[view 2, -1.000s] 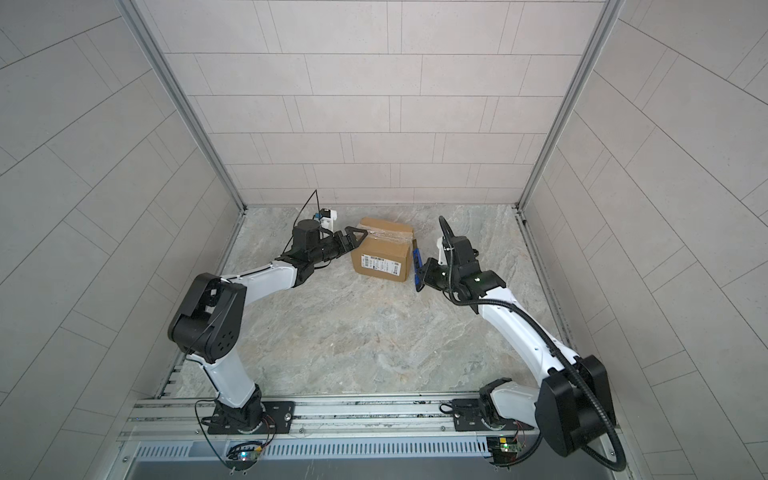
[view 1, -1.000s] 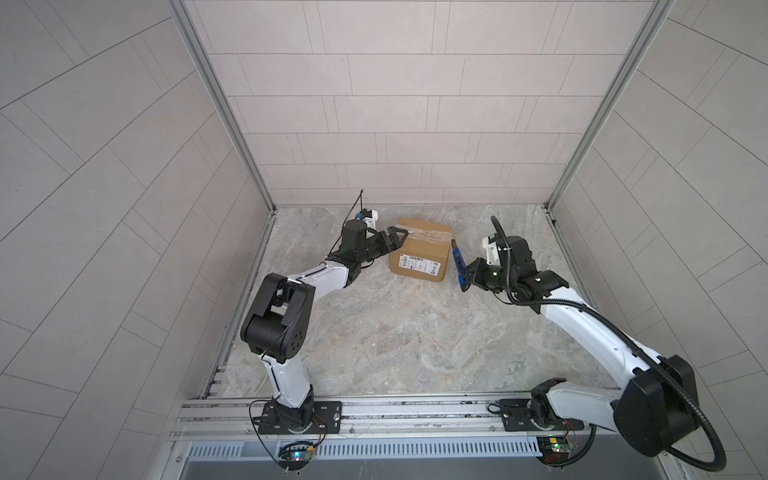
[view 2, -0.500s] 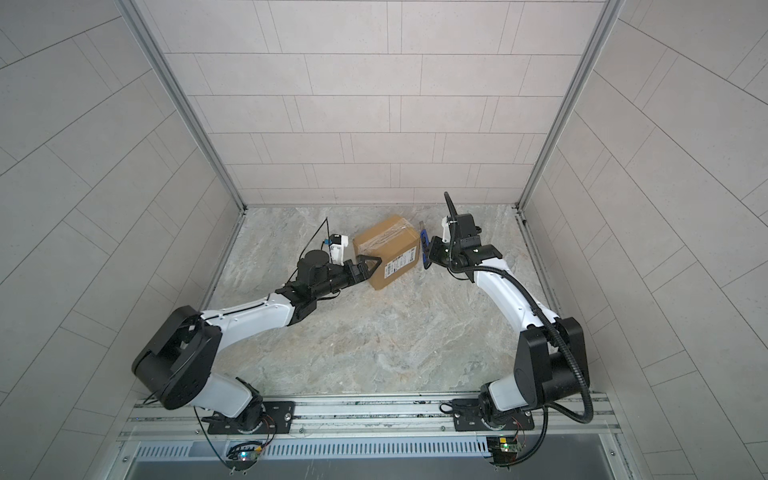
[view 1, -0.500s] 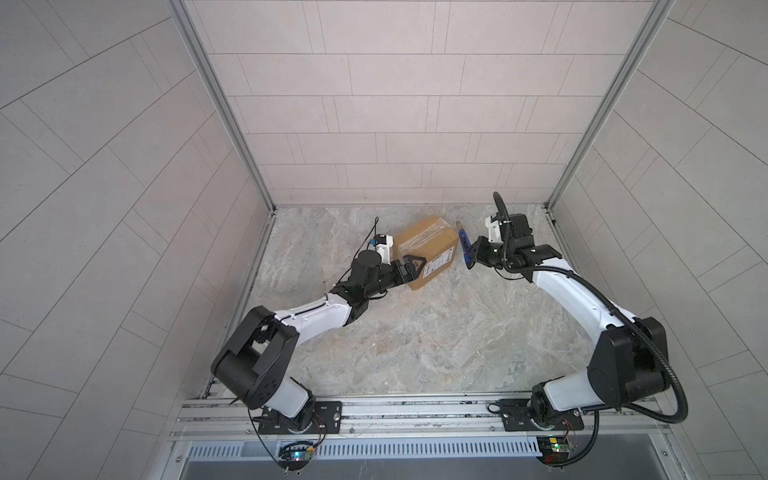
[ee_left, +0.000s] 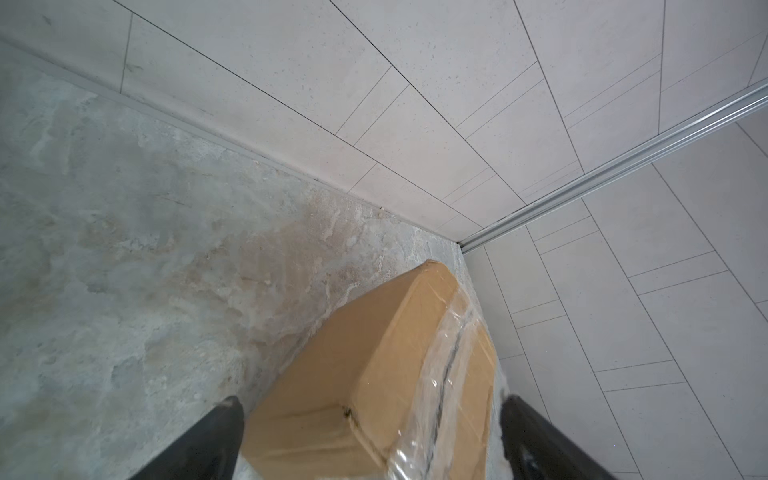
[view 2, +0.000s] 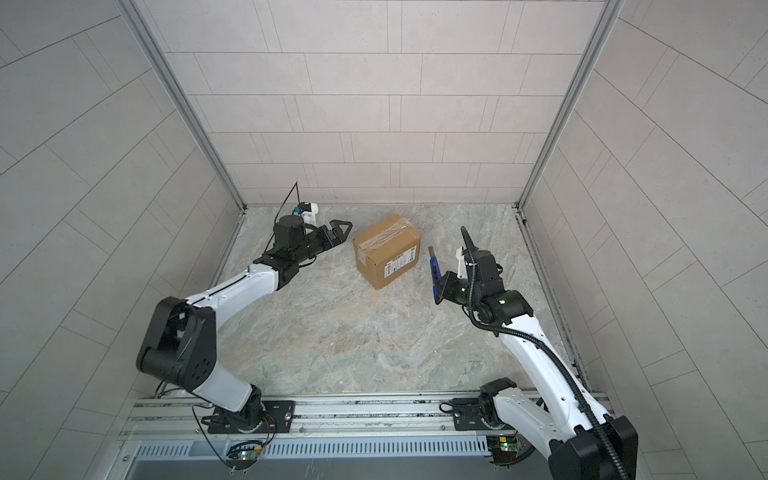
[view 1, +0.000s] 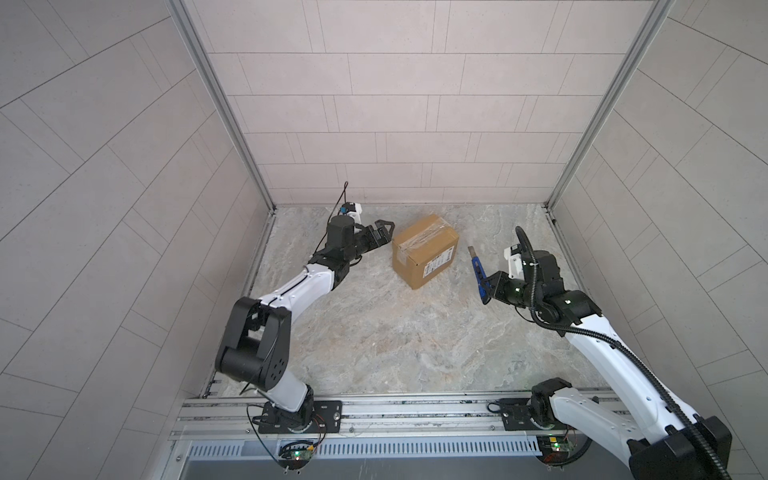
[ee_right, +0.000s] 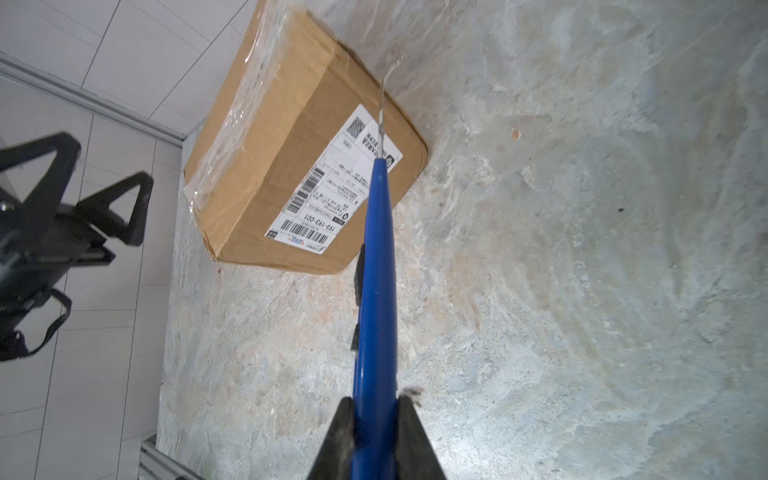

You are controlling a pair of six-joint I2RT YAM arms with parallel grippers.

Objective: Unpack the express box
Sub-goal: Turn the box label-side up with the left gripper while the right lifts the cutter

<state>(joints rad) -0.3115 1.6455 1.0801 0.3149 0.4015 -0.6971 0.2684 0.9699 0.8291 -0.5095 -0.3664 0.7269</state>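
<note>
1. Your small brown cardboard express box [view 1: 424, 249] sits on the marbled grey stone-look surface [view 1: 374, 332], turned at an angle, with one corner toward the back wall.
2. Clear shiny tape [ee_right: 241, 108] runs along the box's top seam and down over its end. A white shipping label [ee_right: 332, 195] with barcodes is on the side that faces the right arm.
3. Your left gripper [view 1: 390, 233] is just beside the box's left end. Its jaws are wide apart and hold nothing; the right wrist view shows a gap between them and the cardboard.
4. Your right gripper [ee_right: 374, 405] is on the box's other side, with its jaws clamped on a blue-handled utility knife [ee_right: 378, 270].
5. The knife's thin grey blade [view 1: 471, 250] is out and points past the label side. In both top views it is near the box but apart from it.
</note>
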